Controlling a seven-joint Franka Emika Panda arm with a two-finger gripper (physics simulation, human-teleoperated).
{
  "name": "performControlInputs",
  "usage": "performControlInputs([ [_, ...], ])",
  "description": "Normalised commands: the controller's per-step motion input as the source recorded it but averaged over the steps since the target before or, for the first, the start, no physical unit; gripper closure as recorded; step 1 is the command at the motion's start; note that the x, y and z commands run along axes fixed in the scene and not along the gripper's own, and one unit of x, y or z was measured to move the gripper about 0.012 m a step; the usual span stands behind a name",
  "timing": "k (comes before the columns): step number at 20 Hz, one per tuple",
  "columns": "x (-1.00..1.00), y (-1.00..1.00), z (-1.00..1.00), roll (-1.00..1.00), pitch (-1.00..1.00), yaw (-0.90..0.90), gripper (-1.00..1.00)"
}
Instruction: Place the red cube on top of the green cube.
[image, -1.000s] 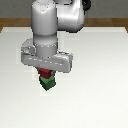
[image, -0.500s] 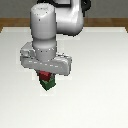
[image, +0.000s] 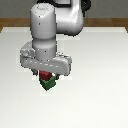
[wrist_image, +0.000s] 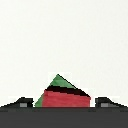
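Note:
The red cube (image: 45, 76) rests on top of the green cube (image: 49, 85) on the white table, just under the arm's hand in the exterior view. My gripper (image: 46, 75) straddles the red cube from above. In the wrist view the red cube (wrist_image: 65, 98) fills the space between the two fingertips (wrist_image: 22, 103), with a small gap on each side, and the green cube (wrist_image: 59, 82) shows as a corner behind it. The jaws stand open around the red cube, not pressing on it.
The white table (image: 100, 100) spreads out on all sides of the stack. Its far edge meets a brown floor (image: 15, 22) at the back. The arm's body (image: 50, 30) rises directly above the cubes.
The hand has stayed over the cubes and come down very slightly. The red cube remains on the green cube in the same place.

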Motion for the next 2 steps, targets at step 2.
performControlInputs([
  [2,0.0,0.0,0.0,0.0,0.0,0.0,-1.0],
])
